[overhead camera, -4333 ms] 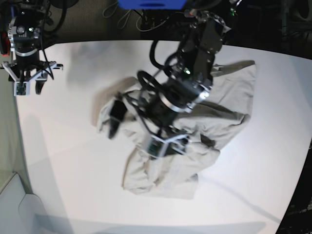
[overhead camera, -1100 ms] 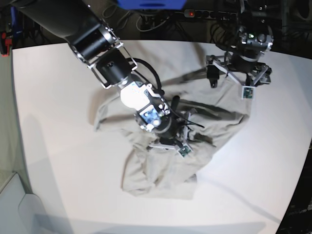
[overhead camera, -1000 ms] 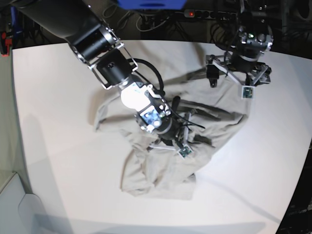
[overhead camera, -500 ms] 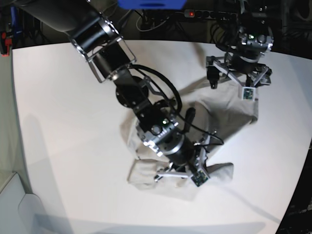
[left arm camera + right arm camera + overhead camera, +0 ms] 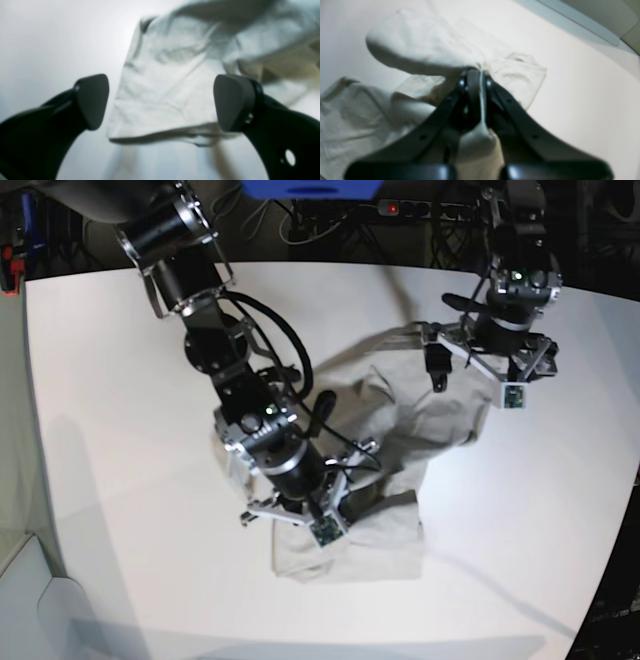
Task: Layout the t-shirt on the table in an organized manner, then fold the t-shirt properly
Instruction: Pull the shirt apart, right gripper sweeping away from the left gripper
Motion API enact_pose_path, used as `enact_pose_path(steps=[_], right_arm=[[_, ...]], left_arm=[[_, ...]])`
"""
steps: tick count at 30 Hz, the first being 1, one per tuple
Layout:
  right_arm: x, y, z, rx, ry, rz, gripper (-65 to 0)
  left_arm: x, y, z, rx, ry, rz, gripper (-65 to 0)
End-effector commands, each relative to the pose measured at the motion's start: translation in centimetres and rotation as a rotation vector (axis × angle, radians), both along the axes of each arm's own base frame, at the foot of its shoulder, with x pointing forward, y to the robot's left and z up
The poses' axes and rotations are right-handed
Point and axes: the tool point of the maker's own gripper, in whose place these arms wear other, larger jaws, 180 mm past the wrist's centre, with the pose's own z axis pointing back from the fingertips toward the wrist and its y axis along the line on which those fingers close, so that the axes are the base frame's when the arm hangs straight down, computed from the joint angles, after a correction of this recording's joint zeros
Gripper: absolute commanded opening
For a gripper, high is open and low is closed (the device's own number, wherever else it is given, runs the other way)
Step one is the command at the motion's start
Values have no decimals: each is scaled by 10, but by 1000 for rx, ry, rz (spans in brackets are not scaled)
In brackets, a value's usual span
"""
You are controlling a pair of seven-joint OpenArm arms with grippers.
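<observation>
The light grey-beige t-shirt (image 5: 400, 420) lies crumpled on the white table (image 5: 120, 430), running from the middle front to the far right. My right gripper (image 5: 298, 515) is at the shirt's near end. In the right wrist view it (image 5: 478, 75) is shut on a fold of the t-shirt (image 5: 420, 57), which bulges up behind the fingers. My left gripper (image 5: 480, 375) hovers over the shirt's far right part. In the left wrist view it (image 5: 162, 102) is open, with a flat hemmed piece of the t-shirt (image 5: 170, 75) below and between the fingers (image 5: 92, 100), not touching them.
Cables and a power strip (image 5: 400, 208) lie past the table's far edge, below a blue object (image 5: 310, 188). The table's left edge (image 5: 30, 480) borders a grey floor strip. The right arm's body (image 5: 215, 350) crosses the table's middle left.
My right gripper came from the far left to the shirt and has just shut on a fold of it. The left gripper stayed open and moved from the middle to the far right.
</observation>
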Motion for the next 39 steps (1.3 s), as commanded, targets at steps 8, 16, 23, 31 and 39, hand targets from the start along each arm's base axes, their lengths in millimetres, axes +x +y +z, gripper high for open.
enact_pose_path(steps=[8,16,23,31,39], right_arm=[[1,5,25,39,-68,8,-644],[1,5,25,38,-68,8,-644],[1,5,29,43,-78,7,-644],[0,3,29,41,-79,3,-644],[-6,1,25,41,-73,5,-644]], left_arm=[[-5,-12,-31,-70,136,-21,0],[11,0,-3,-210,50,26,0],[15,0,3,-184,27,-38,-226],[19,20,-40,-230,142,126,-643],[14,26,-75,-242,237,165,-649]])
